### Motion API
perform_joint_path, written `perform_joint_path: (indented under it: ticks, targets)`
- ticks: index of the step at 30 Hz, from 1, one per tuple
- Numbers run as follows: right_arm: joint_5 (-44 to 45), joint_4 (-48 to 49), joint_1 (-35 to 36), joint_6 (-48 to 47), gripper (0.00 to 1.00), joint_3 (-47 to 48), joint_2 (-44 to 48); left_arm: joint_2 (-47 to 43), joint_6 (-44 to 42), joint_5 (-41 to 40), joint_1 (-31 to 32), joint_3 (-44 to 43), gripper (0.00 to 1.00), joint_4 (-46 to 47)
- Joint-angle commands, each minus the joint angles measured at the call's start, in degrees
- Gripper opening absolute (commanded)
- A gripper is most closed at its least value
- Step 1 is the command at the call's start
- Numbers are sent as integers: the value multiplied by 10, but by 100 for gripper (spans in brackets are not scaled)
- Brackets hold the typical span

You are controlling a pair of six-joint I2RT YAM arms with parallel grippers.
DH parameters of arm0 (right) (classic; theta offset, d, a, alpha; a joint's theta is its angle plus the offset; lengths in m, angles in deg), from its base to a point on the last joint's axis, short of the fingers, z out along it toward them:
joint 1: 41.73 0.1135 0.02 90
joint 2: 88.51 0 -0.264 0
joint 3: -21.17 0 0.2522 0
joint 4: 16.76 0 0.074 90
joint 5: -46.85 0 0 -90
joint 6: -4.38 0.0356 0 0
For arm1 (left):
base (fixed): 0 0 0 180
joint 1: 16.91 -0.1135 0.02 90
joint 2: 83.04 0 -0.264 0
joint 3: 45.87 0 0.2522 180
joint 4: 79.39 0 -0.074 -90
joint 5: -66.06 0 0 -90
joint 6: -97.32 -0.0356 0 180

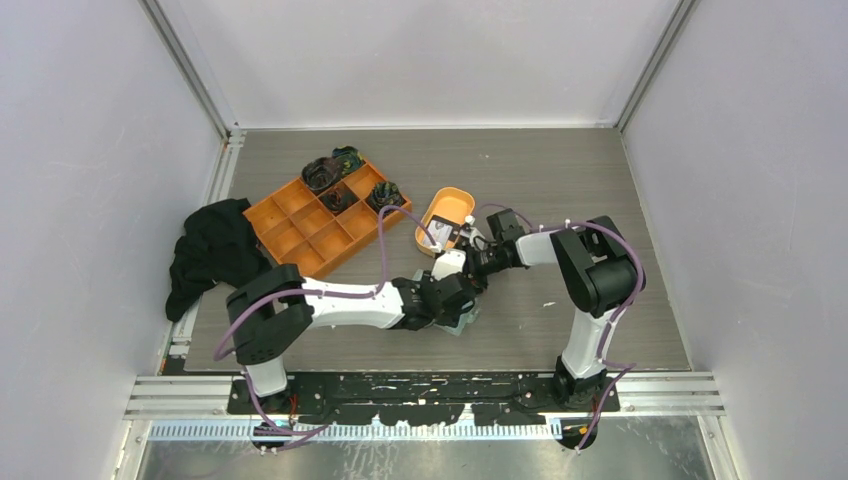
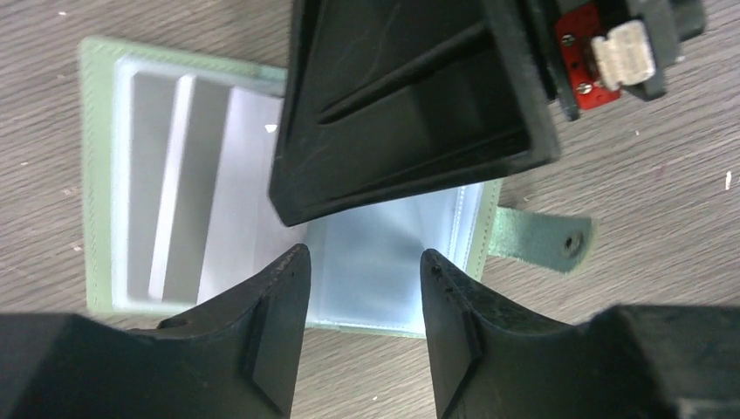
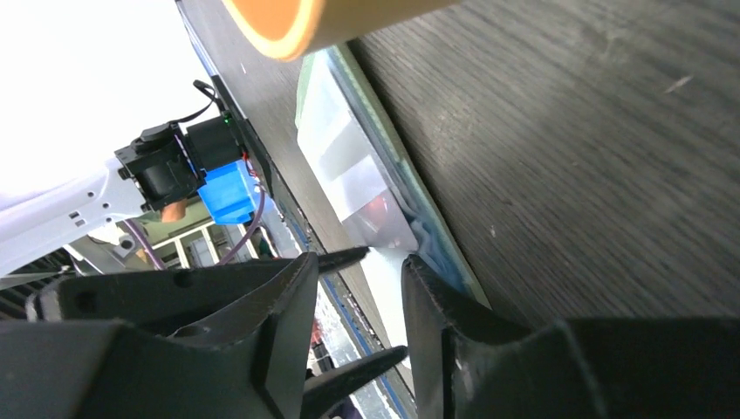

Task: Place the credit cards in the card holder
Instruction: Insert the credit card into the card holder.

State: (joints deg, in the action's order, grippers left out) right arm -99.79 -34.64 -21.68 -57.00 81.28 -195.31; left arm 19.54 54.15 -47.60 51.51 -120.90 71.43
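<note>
Lying bunched at the left edge of the table, a black cloth is spilling partly over the rim. Just to its right, the orange compartment tray is sitting at an angle, with dark items filling several of its far compartments. Toward the middle of the near edge, the left gripper is hovering with its fingers parted and nothing between them, right above the card holder. That green wallet is lying open and flat on the surface, glossy pockets facing up and its closing tab sticking out sideways. Just beyond it, the oval orange dish is holding one of the credit cards, a pale one with dark patches. From the right, the right gripper is reaching in low between dish and wallet, its fingers also apart and gripping nothing, one of them crossing above the wallet's pockets.
</note>
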Motion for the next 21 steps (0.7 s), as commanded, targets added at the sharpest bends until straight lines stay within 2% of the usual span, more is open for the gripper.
perform_joint_path:
  ticks: [1, 6, 12, 15, 18, 21]
  targets:
    - [54, -29, -4, -52, 48, 9, 30, -54, -35, -28, -8, 14, 52, -3]
    - [51, -52, -4, -84, 48, 18, 61, -120, -70, -10, -8, 56, 54, 42]
    - [51, -91, -4, -137, 48, 32, 103, -221, -94, 19, -22, 149, 54, 109]
    - [56, -116, -4, -176, 47, 39, 123, -273, -86, 79, -66, 214, 54, 152]
    - [54, -131, -4, -214, 43, 44, 146, -324, -53, 176, -143, 299, 54, 239]
    - [48, -126, -2, -246, 40, 38, 183, -360, -29, 231, -195, 356, 54, 295]
